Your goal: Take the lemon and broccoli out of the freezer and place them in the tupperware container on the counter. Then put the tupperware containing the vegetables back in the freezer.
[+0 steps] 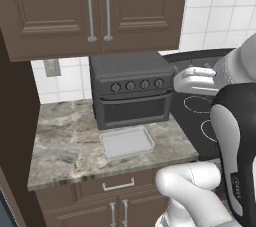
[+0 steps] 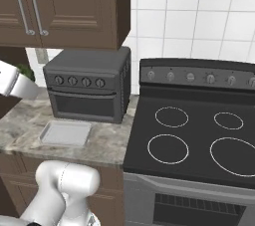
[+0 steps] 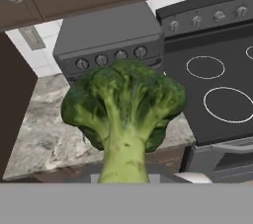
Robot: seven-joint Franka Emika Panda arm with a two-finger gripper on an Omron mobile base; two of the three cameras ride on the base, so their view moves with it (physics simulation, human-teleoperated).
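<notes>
The broccoli [image 3: 124, 104], dark green with a pale stem, looms large in the hand view, its stem running down into my gripper [image 3: 124, 178], which is shut on it; the fingertips are hidden behind the stem. A bit of the broccoli's green [image 2: 25, 73] peeks past my white hand at the left edge of the right base view. The tupperware container [image 1: 126, 141] [image 2: 64, 133] lies with nothing in it on the counter [image 1: 65, 146] [image 2: 109, 143], just in front of the toaster oven. My hand hovers above and right of the container. The lemon and freezer are out of view.
A dark grey toaster oven [image 1: 131, 93] [image 2: 89, 83] stands at the back of the counter. A black stove [image 2: 199, 135] with ring burners adjoins on the right. Brown wall cabinets [image 1: 95, 6] hang overhead. A dark brown panel [image 1: 17, 111] bounds the counter's left.
</notes>
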